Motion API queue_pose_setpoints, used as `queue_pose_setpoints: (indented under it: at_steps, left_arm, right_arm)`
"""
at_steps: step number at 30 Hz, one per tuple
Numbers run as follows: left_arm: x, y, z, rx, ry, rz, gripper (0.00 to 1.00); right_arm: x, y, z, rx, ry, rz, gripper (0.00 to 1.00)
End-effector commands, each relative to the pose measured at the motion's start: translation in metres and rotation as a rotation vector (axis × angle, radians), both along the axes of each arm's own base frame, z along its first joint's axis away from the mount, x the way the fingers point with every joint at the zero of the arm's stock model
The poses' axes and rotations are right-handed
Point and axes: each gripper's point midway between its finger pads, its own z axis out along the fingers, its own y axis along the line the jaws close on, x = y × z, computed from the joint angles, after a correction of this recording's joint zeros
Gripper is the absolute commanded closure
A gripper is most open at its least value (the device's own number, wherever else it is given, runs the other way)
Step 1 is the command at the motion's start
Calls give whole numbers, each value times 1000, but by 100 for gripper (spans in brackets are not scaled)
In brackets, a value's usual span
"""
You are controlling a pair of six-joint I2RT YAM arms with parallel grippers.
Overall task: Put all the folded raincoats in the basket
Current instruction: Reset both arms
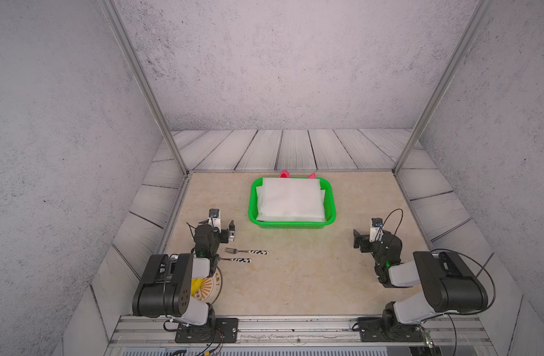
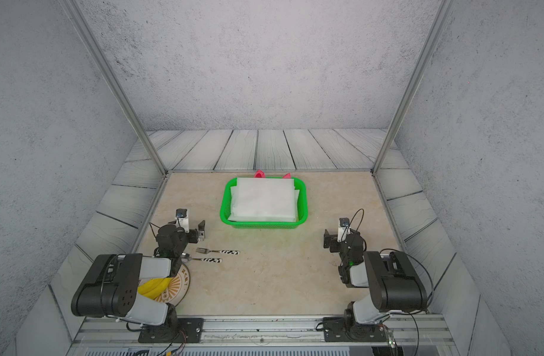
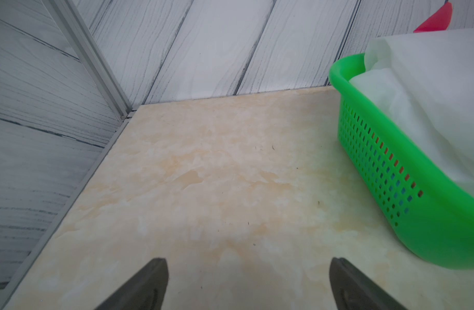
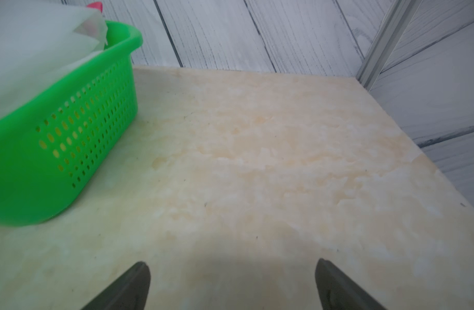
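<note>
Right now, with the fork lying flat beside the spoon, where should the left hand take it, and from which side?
Probably by its spotted handle, from straight above, the left hand open across the handle's width. The fork lies flat on the table, so nothing can slide under it, and the handle's end reaches past the spoon, leaving room there.

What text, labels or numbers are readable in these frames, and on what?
Round printed plate under the left arm: a few dark characters along its rim, too small and blurred to read.
Fork and spoon handles: black-and-white blotches, pattern only, no text.
Nothing else legible.
</note>
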Motion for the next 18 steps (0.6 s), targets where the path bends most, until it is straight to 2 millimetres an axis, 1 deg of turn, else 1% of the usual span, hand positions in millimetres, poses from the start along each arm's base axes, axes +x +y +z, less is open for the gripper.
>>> queue_pose_setpoints:
  at_steps: [1, 4, 7, 9, 11, 12, 13, 14, 18]
  left_arm:
    - [3, -1, 24, -2, -109, -13, 0]
    - [13, 4, 19, -8, -54, 18, 0]
    - [26, 14, 14, -11, 16, 82, 0]
    - [38, 22, 10, -18, 80, 129, 1]
    - [36, 28, 10, -21, 66, 157, 0]
    - [37, 28, 10, -19, 69, 157, 1]
    - [36, 27, 9, -18, 78, 154, 1]
    - [37, 27, 10, -18, 73, 155, 1]
    - [36, 27, 10, -17, 75, 154, 0]
  right_arm:
    - [21, 8, 45, -9, -145, 52, 0]
    - [34, 13, 41, -12, -87, 81, 0]
    - [38, 10, 37, -9, -56, 64, 0]
    - [43, 4, 35, -5, -18, 25, 0]
    - [54, -8, 28, -1, 40, -53, 0]
    - [60, -16, 29, 8, 69, -110, 0]
    - [60, -26, 30, 2, 67, -169, 0]
    - [59, -29, 29, -3, 62, -185, 0]
    - [59, -29, 30, -2, 60, -184, 0]
